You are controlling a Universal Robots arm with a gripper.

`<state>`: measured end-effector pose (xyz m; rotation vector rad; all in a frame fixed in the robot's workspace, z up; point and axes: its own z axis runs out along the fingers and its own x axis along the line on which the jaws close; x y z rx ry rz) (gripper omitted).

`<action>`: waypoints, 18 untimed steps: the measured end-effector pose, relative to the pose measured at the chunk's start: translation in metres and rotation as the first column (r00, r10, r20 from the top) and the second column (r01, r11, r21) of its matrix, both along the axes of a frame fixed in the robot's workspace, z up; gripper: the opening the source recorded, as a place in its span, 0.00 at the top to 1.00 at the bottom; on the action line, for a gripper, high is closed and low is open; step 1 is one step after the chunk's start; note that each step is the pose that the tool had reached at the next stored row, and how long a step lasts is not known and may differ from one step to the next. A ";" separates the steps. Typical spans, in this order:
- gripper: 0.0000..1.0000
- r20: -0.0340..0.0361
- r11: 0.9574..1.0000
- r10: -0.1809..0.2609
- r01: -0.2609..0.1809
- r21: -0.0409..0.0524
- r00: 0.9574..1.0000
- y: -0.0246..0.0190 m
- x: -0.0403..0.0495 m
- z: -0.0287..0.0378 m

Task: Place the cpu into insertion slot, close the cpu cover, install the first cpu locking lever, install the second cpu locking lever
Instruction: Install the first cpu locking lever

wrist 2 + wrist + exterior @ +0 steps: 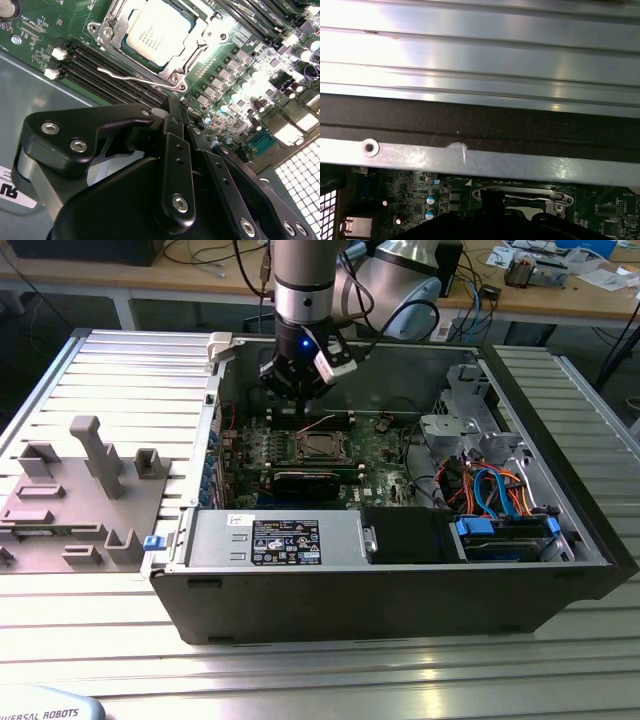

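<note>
A: What's the setting?
B: A ribbed aluminium table (100, 370) carrying an open black computer case (400, 590).
A: And the chip?
B: The silver-grey square cpu (157, 32) sits in the shiny-rimmed insertion slot (106, 32), the thin silvery cpu cover (197, 47) apparently down around it.
A: The black gripper (172, 107)?
B: Fingers pressed together, empty, just above a thin wire lever (135, 76)

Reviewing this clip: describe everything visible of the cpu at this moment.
The cpu is a small flat square chip with a matte silver-grey metal top bearing faint print. In the second wrist view it lies flat in the insertion slot, with the cpu cover, a shiny metal frame, closed around its edges so the top shows through the window. A thin wire lever lies beside the socket. The gripper hangs near it, not touching the chip.
</note>
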<state>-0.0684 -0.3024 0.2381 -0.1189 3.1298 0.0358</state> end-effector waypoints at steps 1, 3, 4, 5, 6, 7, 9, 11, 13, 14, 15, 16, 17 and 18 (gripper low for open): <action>0.89 0.000 1.000 0.000 0.000 0.000 1.000 0.0000 0.0001 -0.0004; 0.89 0.000 1.000 0.001 -0.001 0.000 1.000 0.0000 0.0007 -0.0013; 0.89 0.000 1.000 0.002 -0.002 0.000 1.000 0.0000 0.0017 -0.0024; 0.89 0.000 1.000 0.002 -0.002 0.000 1.000 0.0001 0.0030 -0.0035; 0.89 0.000 1.000 0.002 -0.002 0.000 1.000 0.0002 0.0050 -0.0051; 0.89 0.000 1.000 0.002 -0.002 0.000 1.000 0.0003 0.0063 -0.0061; 0.89 0.000 1.000 0.003 -0.003 0.000 1.000 0.0006 0.0085 -0.0079; 0.89 0.000 1.000 0.004 -0.004 0.000 1.000 0.0010 0.0108 -0.0094; 0.89 0.000 1.000 0.006 -0.006 0.000 1.000 0.0031 0.0131 -0.0120; 0.89 0.000 1.000 0.009 -0.009 0.000 1.000 0.0047 0.0141 -0.0136; 0.89 0.000 1.000 0.011 -0.011 0.000 1.000 0.0061 0.0148 -0.0146; 0.89 0.000 1.000 0.012 -0.012 0.000 1.000 0.0071 0.0154 -0.0153; 0.89 0.000 1.000 0.014 -0.014 0.000 1.000 0.0078 0.0159 -0.0158; 0.89 0.000 1.000 0.016 -0.016 0.000 1.000 0.0083 0.0166 -0.0168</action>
